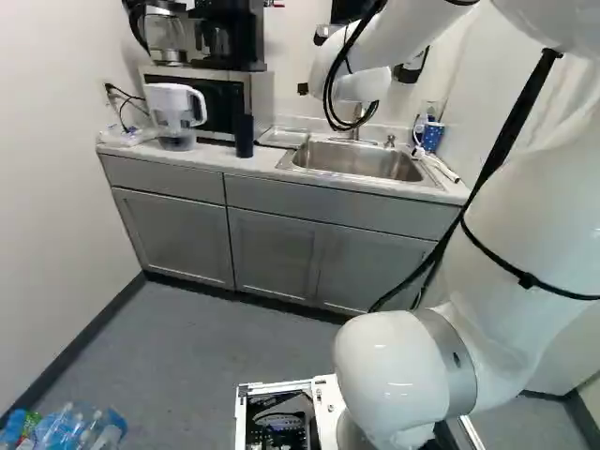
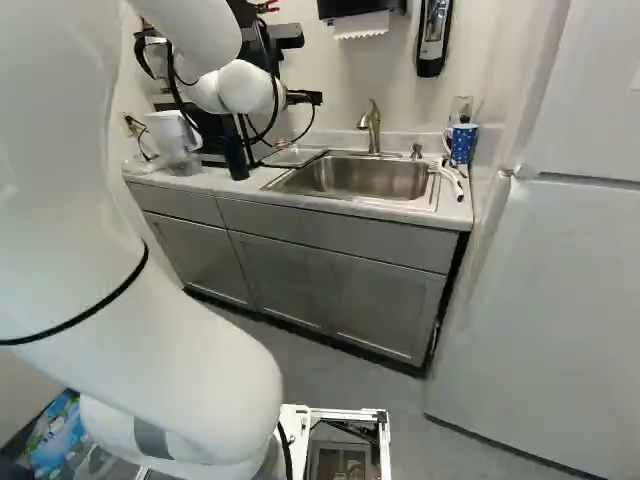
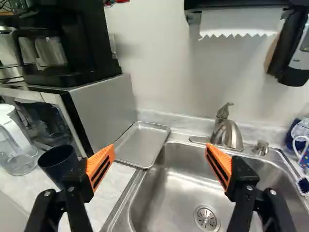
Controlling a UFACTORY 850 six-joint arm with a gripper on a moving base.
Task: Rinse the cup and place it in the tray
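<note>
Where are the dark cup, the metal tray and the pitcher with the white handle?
Dark cup (image 3: 54, 167): wrist view, its outer wall.
Metal tray (image 3: 143, 143): wrist view, its bare flat bottom.
Pitcher (image 1: 171, 114): left base view, its body.

No readable text in my views.
I cannot make out a word, brand, number, label or sign on anything, in either base view or in the wrist view.
</note>
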